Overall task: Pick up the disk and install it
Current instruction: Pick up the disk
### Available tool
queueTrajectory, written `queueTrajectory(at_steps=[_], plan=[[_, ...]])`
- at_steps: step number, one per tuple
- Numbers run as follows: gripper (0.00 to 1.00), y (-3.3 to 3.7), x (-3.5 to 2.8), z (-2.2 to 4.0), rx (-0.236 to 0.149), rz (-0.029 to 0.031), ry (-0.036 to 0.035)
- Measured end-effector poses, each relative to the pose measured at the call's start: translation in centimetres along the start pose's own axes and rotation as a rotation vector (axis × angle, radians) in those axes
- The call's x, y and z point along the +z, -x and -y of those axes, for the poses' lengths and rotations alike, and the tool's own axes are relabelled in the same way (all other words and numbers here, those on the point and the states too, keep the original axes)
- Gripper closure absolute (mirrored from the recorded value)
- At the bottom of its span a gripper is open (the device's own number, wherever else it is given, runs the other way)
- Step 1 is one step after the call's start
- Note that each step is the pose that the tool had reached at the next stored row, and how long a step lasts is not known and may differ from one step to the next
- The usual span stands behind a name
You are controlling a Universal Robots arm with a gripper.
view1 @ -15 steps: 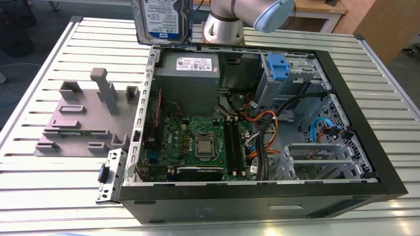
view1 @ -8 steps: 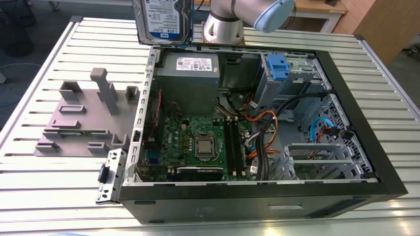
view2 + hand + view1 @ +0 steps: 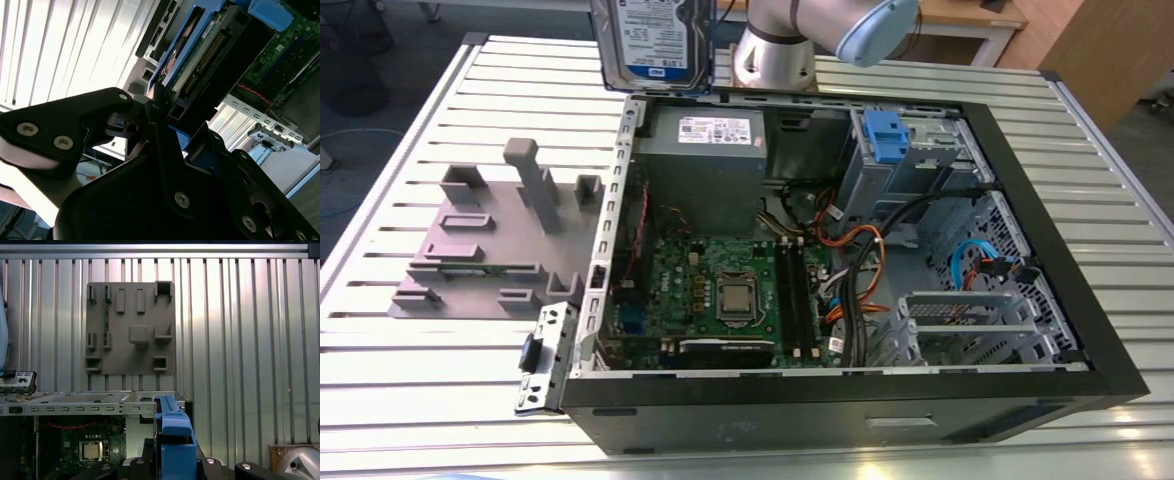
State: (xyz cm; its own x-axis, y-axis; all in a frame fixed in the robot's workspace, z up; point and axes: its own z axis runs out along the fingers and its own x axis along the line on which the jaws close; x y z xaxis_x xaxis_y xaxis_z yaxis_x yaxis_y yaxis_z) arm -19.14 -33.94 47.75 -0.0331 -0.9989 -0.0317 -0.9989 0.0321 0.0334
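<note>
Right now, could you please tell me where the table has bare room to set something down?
Free: the table slats between the grey holder and the near edge, and the strip beside the case at the exterior view's right. Crowded: inside the case, cables and motherboard. The gripper holds the disk above the case's rear.

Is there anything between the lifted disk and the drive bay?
Nothing visible. The disk hangs above the edge of the case, and the way to the bay is open; the cables lie lower, beside the bay.
</note>
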Motion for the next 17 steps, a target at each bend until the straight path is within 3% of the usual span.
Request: queueTrajectory(at_steps=[17], plan=[[0.63,0.01,-0.01,0.4,0.0,-0.0001,0.0]])
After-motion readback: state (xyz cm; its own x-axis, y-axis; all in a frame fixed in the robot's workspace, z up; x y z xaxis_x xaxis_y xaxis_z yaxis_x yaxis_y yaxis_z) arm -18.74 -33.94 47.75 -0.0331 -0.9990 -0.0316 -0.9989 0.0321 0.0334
